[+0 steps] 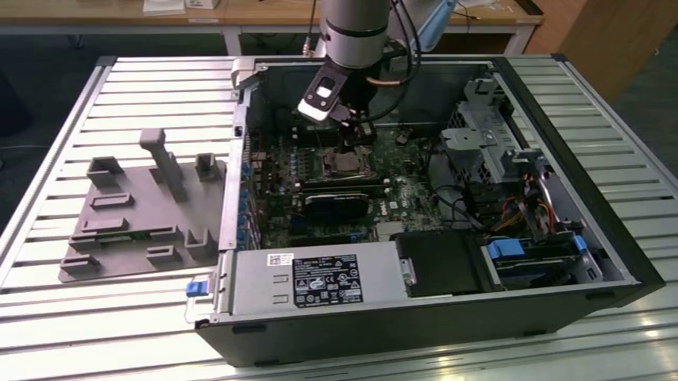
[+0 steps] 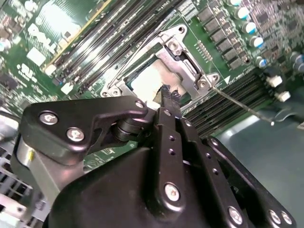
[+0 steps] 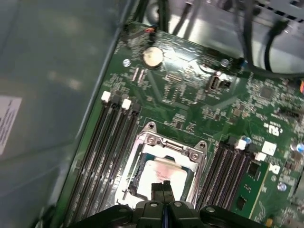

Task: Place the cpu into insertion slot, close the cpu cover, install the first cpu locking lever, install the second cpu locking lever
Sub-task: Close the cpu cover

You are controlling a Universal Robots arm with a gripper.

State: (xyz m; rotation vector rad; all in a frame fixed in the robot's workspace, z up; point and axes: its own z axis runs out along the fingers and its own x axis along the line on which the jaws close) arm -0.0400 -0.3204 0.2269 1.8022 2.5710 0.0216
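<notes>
— As the arm [image 1: 355, 32] reaches into the computer case [image 1: 614, 262], where is the cpu [image 3: 161, 172]?
— Lying in the insertion slot [image 3: 151, 138]; the hand [image 3: 164, 186], fingers [image 3: 158, 189] clenched together, hovers right over its metal top.

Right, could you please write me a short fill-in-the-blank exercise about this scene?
1. The cpu lies in the ___.
2. The claw hangs over the cpu with its jaws ___.
3. The board is coloured ___.
4. The grey fixture lies at the exterior view's ___ of the case.
Missing words: slot; shut; green; left.
</notes>
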